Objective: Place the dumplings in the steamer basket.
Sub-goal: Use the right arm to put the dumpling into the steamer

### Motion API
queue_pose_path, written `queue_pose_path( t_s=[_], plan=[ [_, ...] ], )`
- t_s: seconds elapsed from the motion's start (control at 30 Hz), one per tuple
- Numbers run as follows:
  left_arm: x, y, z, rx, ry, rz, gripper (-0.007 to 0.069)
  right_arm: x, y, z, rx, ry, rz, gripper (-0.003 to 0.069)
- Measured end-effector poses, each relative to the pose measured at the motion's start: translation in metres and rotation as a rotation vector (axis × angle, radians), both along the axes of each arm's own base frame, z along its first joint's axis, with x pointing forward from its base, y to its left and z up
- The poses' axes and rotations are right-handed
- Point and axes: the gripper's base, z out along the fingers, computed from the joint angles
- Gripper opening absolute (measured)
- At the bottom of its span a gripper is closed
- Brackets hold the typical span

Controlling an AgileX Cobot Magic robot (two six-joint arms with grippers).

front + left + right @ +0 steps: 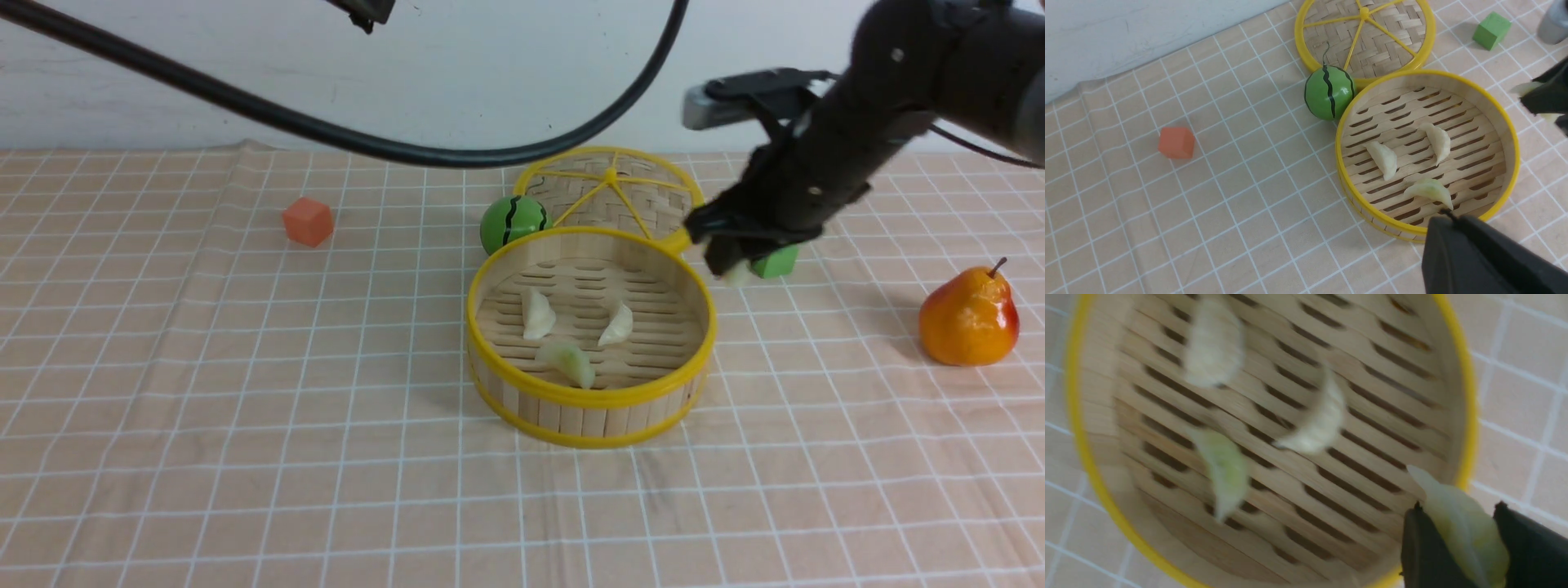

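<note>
Yellow-rimmed round bamboo steamer basket (592, 398) ahead: carry pale green pleated dumpling (1461, 531), pinched in right pincer (729, 263), seemingly just outside rim, inward; lower before releasing.

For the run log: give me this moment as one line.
basket: three dumplings inside | right tool: shut on fourth dumpling, near basket rim | pending: release inside

Orange cube (308, 221), green cube (780, 263), watermelon (513, 223), pear (968, 318), woven lid (612, 192)
</note>
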Motion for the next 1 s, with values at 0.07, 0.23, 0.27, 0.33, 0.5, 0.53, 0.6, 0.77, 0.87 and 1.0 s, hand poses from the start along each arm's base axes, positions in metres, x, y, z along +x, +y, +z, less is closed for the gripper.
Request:
queue_pose_path(
  t_s=[0.07, 0.23, 0.27, 0.33, 0.5, 0.53, 0.6, 0.77, 0.87, 1.0],
  plan=[
    [0.0, 0.0, 0.0, 0.0, 0.0, 0.0, 0.0001, 0.003, 0.012, -0.001, 0.005, -0.008, 0.02, 0.0209],
    [-0.013, 0.009, 0.013, -0.027, -0.033, 0.003, 0.0004, 0.029, 0.051, -0.051, -0.011, 0.033, 0.027, 0.0209],
    [-0.015, 0.01, 0.014, -0.031, -0.037, 0.004, 0.0004, 0.032, 0.053, -0.054, -0.006, 0.029, 0.021, 0.0209],
    [-0.026, 0.018, 0.025, -0.063, -0.062, 0.013, 0.0006, 0.043, 0.059, -0.063, 0.022, -0.001, 0.0, 0.0209],
    [-0.051, 0.035, 0.045, -0.126, -0.115, 0.023, 0.0007, 0.061, 0.066, -0.072, 0.062, -0.06, -0.027, 0.0209],
    [-0.056, 0.038, 0.049, -0.137, -0.125, 0.023, 0.0007, 0.063, 0.067, -0.076, 0.063, -0.061, -0.028, 0.0209],
    [-0.067, 0.045, 0.056, -0.16, -0.145, 0.024, 0.0007, 0.065, 0.067, -0.083, 0.059, -0.051, -0.029, 0.0235],
    [-0.088, 0.059, 0.059, -0.184, -0.156, 0.033, 0.0013, 0.065, 0.067, -0.087, 0.054, -0.036, -0.031, 0.037],
    [-0.104, 0.071, 0.047, -0.168, -0.134, 0.041, 0.0015, 0.061, 0.066, -0.076, 0.047, -0.025, -0.024, 0.0457],
    [-0.137, 0.098, 0.013, -0.141, -0.077, 0.098, 0.0017, 0.047, 0.059, -0.03, 0.012, -0.028, 0.02, 0.0475]
  ],
)
